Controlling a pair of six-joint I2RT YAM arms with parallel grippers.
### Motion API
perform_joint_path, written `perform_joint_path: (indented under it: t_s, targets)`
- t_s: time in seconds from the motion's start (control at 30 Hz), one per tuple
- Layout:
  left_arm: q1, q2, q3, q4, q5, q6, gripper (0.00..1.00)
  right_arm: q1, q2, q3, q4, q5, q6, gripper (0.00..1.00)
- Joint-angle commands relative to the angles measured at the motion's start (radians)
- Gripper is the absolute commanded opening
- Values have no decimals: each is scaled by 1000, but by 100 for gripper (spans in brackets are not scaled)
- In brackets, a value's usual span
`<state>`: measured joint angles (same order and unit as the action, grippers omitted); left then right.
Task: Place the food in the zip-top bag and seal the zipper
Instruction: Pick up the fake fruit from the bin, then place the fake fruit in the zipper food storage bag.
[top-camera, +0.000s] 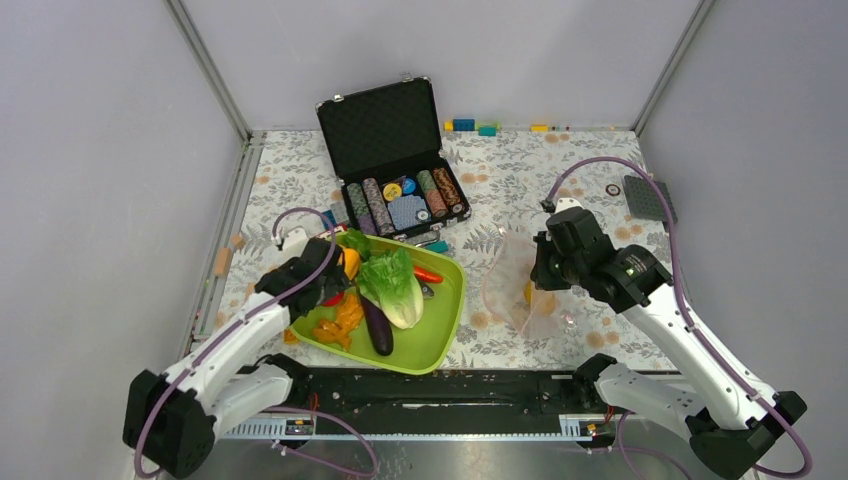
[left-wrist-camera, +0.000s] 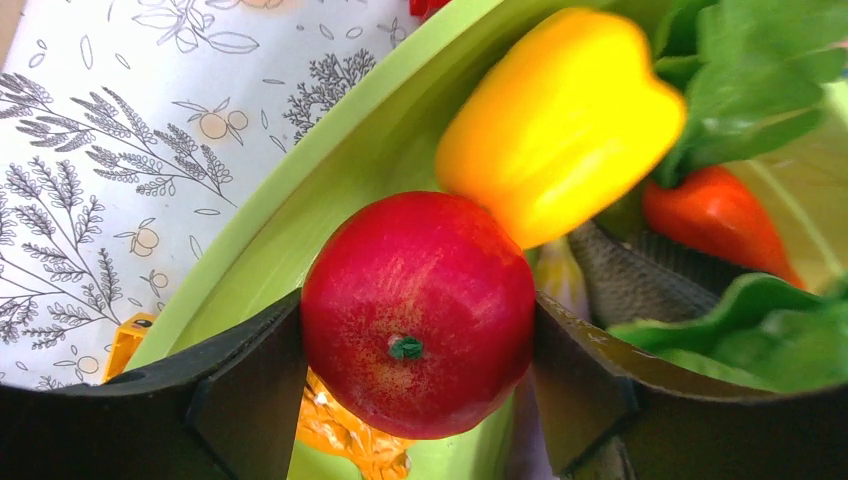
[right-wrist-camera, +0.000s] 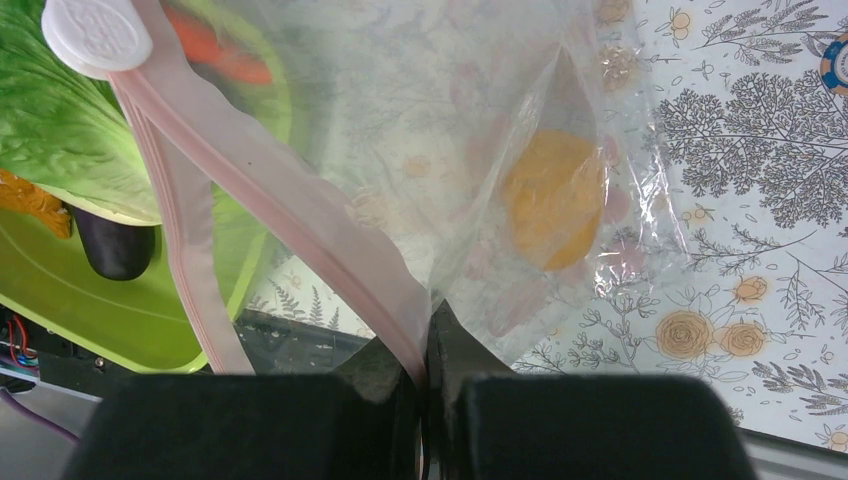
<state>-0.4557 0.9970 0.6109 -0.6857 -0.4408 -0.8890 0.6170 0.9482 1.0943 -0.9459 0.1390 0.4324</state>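
In the left wrist view my left gripper (left-wrist-camera: 418, 352) has both fingers pressed against the sides of the red apple (left-wrist-camera: 418, 310), low in the lime-green tray (left-wrist-camera: 330, 190). Behind it lie the yellow pepper (left-wrist-camera: 560, 120), carrot (left-wrist-camera: 715, 220), grey fish (left-wrist-camera: 625, 280) and lettuce (left-wrist-camera: 760, 70). From above, that gripper (top-camera: 330, 285) is at the tray's left end, beside the lettuce (top-camera: 395, 285) and eggplant (top-camera: 378, 328). My right gripper (right-wrist-camera: 425, 375) is shut on the pinkish zipper (right-wrist-camera: 300, 210) of the zip-top bag (right-wrist-camera: 470, 130), holding its mouth up. An orange fruit (right-wrist-camera: 553, 198) lies inside the bag.
An open black case (top-camera: 400, 170) of poker chips stands behind the tray (top-camera: 440, 340). The bag (top-camera: 515, 285) hangs right of the tray, over the flowered tablecloth. Small coloured blocks (top-camera: 475, 126) line the back edge, and a dark plate (top-camera: 648, 197) lies at the far right.
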Motion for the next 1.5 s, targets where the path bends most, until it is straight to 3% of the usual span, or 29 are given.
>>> perform_joint_path:
  t_s: [0.0, 0.2, 0.27, 0.43, 0.5, 0.67, 0.8, 1.07, 1.3, 1.47]
  targets:
    - [5, -137, 73, -66, -10, -24, 36, -10, -16, -10, 3, 16, -19, 2]
    - [2, -343, 139, -34, 113, 32, 33, -11, -16, -10, 5, -3, -34, 1]
    - [-2, -383, 137, 67, 245, 89, 26, -10, -18, -8, 5, -8, -38, 1]
    - [-78, -367, 94, 489, 706, 182, 25, -11, -24, -9, 13, -39, -42, 1]
    - [-177, -319, 107, 607, 747, 195, 26, -10, -24, -6, 12, -59, -44, 1]
    - [-488, -96, 288, 679, 703, 339, 28, -11, -16, 2, 12, -114, -43, 1]
    - [-606, 97, 440, 663, 703, 414, 28, -10, -18, 6, 13, -131, -27, 1]
    - [-688, 269, 524, 709, 604, 438, 28, -11, -25, 6, 14, -136, 31, 2]
    - [-703, 309, 412, 842, 407, 332, 28, -11, -50, 17, 31, -214, 65, 2]
    - [-704, 309, 406, 790, 310, 307, 49, -11, -47, 19, 38, -246, 71, 2]
